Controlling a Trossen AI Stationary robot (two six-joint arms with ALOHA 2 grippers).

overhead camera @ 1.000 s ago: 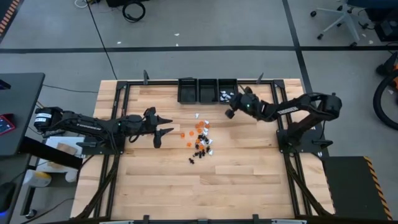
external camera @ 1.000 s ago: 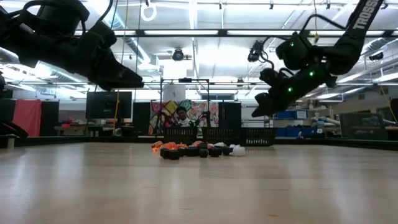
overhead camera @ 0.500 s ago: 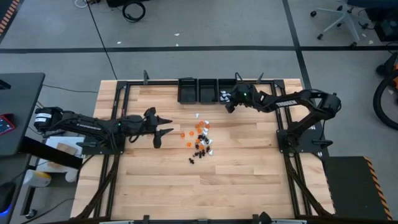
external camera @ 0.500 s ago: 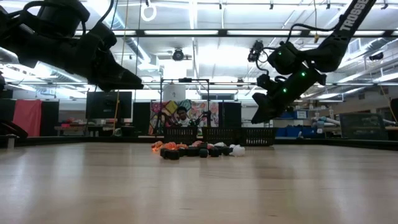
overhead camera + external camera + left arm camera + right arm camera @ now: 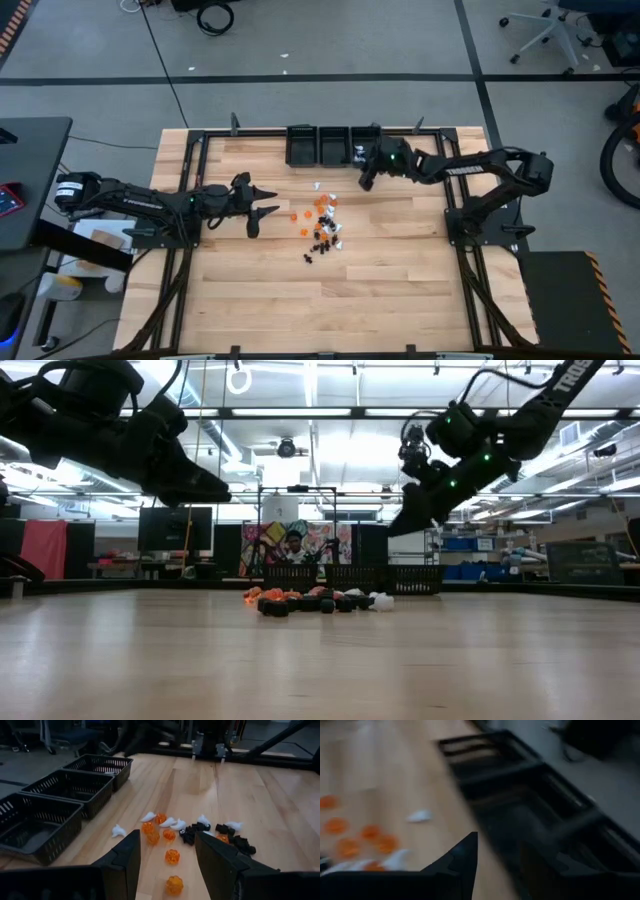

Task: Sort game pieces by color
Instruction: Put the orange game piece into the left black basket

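The game pieces [image 5: 322, 220] lie in a loose heap of orange, black and white at mid-table, also seen in the low view [image 5: 315, 601] and the left wrist view [image 5: 185, 832]. A few white ones sit in the right-hand bin [image 5: 360, 153]. My left gripper [image 5: 262, 203] hovers open to the left of the heap, its fingers pointing at it [image 5: 167, 836]. My right gripper [image 5: 366, 180] hangs open above the table just in front of the right bin, holding nothing [image 5: 497, 847].
Three small black mesh bins [image 5: 320, 145] stand in a row at the far edge, also in the left wrist view [image 5: 55, 795]. One white piece [image 5: 317, 185] lies apart between the heap and the bins. Bare wood spreads across the near half of the table.
My right gripper has swung over the right bin and come back toward the table's left, rising a little; it now hangs nearer the heap's far side. The pieces have not moved.
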